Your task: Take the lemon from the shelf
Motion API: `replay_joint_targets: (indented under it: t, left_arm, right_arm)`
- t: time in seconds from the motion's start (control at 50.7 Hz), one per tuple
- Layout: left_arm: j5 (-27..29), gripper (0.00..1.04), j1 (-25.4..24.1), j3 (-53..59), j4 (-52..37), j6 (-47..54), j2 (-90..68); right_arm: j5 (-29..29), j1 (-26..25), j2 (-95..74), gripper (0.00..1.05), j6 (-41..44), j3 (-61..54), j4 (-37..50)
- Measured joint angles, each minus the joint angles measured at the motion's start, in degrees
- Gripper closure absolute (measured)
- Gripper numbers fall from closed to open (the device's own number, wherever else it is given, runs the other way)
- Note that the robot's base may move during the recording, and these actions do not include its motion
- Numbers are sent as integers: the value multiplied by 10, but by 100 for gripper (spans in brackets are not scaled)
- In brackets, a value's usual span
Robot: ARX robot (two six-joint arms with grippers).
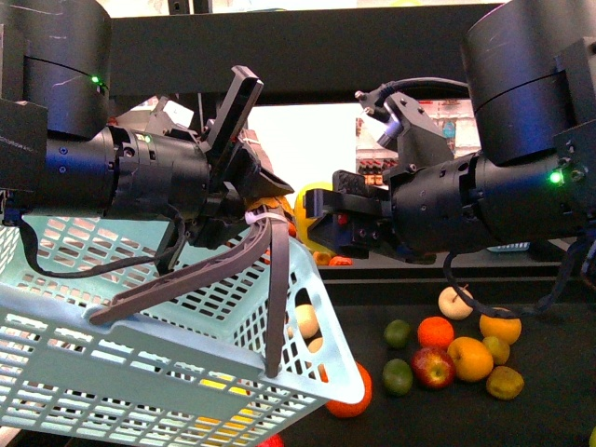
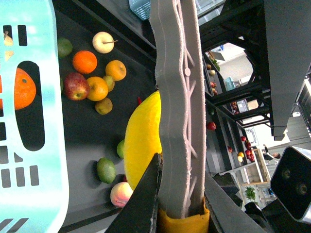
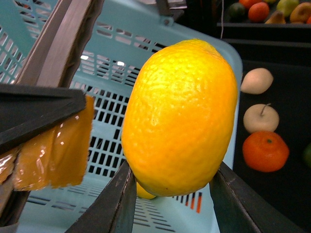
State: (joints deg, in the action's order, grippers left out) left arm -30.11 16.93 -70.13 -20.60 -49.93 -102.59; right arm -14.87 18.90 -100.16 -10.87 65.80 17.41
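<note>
My right gripper (image 1: pixel 313 223) has its jaws closed around the lemon (image 3: pixel 180 116), one finger (image 3: pixel 114 206) pressed to each side of the fruit. In the front view only a yellow sliver of it shows at the centre of the frame, between my two arms. It hangs in the air above the black shelf (image 1: pixel 549 419), touching nothing but my fingers. In the right wrist view it fills the middle of the picture, with the pale blue basket (image 1: pixel 140 326) behind it.

My left gripper (image 2: pixel 181 194) is clamped on the grey handle (image 2: pixel 177 97) of that basket, jaws narrow with the strap between them. The basket hangs tilted in the lower left of the front view. Yellow and orange shapes show through its slots, though I cannot tell what they are.

In the lower right of the front view, loose fruit lies on the shelf tier: a red apple (image 1: pixel 433 366), an orange (image 1: pixel 435 331), two limes (image 1: pixel 398 376) and several deeper yellow round fruits (image 1: pixel 470 358), all well apart from the lemon. Another orange (image 1: pixel 349 396) sits at the basket's lower corner.
</note>
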Motion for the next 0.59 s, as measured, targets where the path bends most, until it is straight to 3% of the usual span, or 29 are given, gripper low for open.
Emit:
replay_joint_targets:
  t: [0.591]
  left_arm:
    - [1, 93, 0, 0, 0, 2, 0]
  right_arm:
    - [13, 43, -84, 67, -29, 5, 25]
